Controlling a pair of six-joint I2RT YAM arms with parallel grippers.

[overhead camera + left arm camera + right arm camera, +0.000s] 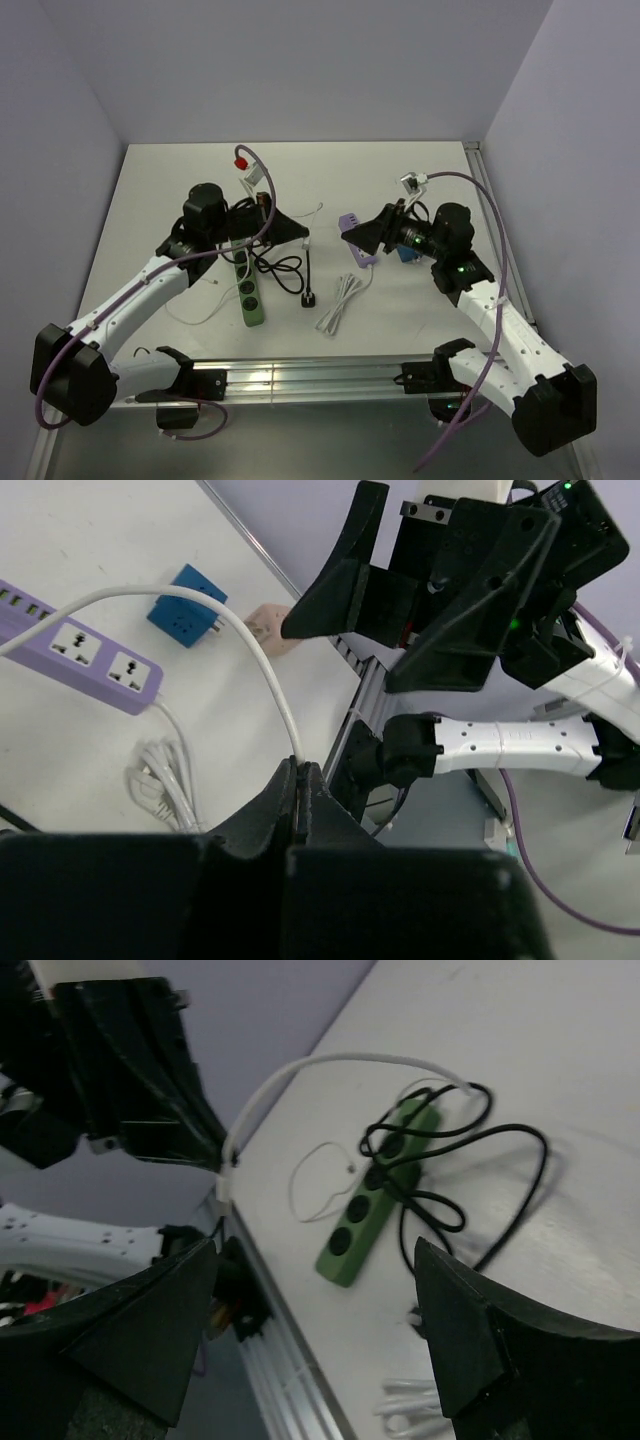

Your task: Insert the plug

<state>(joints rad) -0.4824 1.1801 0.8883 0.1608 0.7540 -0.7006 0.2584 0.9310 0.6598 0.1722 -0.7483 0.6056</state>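
Two grippers at work over a white table (330, 170).

Left gripper (298, 772): fingers pressed together, pinching a thin white cable (262, 660) right at the tips. From the pinch, cable arching up and away, then across above a purple power strip (90, 658) lying ahead of the fingers. Between that strip and the left fingertips, a coiled white cord (160, 785) running off the strip's end.

Right gripper (312, 1260): fingers spread wide, nothing between them, hanging clear above the table. Ahead of its spread fingers, a green power strip (372, 1205) flat on the table, with a black cable (470, 1175) looped loosely over and beside it. Beyond that, the left gripper's tips and the pinched cable.

The plug (184, 604): at the end of the white cable, held at the left gripper's fingertips. Right at the left fingertips, above the table. Seen from overhead, just below the left gripper's fingertips, between the two grippers. By the purple strip, a blue adapter, metal prongs showing on the side turned toward a small pinkish thing (268, 625); kind of thing impossible to tell. Well apart from the green strip, with the purple strip, the coiled cord and the black cable between the two.
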